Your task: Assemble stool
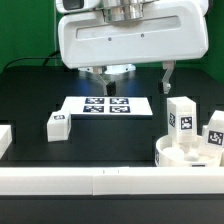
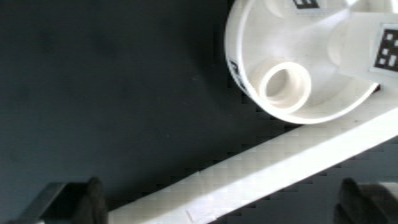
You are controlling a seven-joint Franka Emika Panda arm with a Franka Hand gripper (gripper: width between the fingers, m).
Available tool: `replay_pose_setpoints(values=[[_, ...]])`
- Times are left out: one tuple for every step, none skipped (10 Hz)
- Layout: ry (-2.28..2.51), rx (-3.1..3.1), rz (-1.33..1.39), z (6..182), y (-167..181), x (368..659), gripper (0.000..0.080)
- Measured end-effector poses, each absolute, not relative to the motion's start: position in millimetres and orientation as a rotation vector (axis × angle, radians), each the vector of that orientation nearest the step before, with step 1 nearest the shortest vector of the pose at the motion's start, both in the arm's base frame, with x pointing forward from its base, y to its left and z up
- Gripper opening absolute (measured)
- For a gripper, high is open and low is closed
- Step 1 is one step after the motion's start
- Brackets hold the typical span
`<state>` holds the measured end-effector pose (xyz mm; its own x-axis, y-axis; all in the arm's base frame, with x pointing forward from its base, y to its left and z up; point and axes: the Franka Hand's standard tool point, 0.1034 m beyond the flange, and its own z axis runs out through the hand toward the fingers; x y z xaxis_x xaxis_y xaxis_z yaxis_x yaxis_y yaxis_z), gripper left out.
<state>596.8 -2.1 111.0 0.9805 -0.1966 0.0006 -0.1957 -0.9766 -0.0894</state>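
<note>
The white round seat [image 1: 183, 156] lies at the exterior view's right, by the front rail. Two white legs with tags stand on it, one [image 1: 180, 116] nearer the middle and one [image 1: 213, 131] at the right edge. A third leg [image 1: 57, 125] lies flat on the black table at the left. My gripper [image 1: 128, 80] hangs high above the table, open and empty. In the wrist view the seat [image 2: 294, 50] shows an empty round socket [image 2: 285, 86] and the tagged leg tops [image 2: 382, 45]. The gripper's [image 2: 222, 205] dark fingertips [image 2: 71, 202] stand wide apart with nothing between them.
The marker board [image 1: 105, 105] lies at the table's middle back. A long white border rail [image 1: 100, 181] runs along the front and crosses the wrist view [image 2: 267, 165] diagonally beside the seat. A short rail piece [image 1: 5, 140] sits at the left edge.
</note>
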Motion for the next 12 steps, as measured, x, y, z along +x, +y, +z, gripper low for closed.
replay_pose_setpoints(values=[[0.224,-3.051,-0.025,103.8,-13.5,591.8,0.0649],[0.188,-3.070,-0.044,94.6,-38.8,582.3,0.0649],[0.159,-3.082,-0.087,89.4,-55.6,577.9,0.0649],[0.129,-3.064,-0.129,80.2,-86.1,568.1,0.0649],[0.079,-3.053,-0.106,75.2,-120.9,563.4,0.0649],[0.122,-3.052,-0.115,76.0,-121.0,567.0,0.0649],[0.105,-3.050,-0.112,74.8,-115.4,567.1,0.0649],[0.110,-3.051,-0.111,74.6,-117.5,566.5,0.0649],[0.111,-3.051,-0.111,74.4,-117.4,566.5,0.0649],[0.114,-3.051,-0.106,73.0,-118.6,564.6,0.0649],[0.154,-3.064,-0.096,63.1,-130.8,549.2,0.0649],[0.177,-3.076,-0.086,55.2,-135.8,536.9,0.0649]])
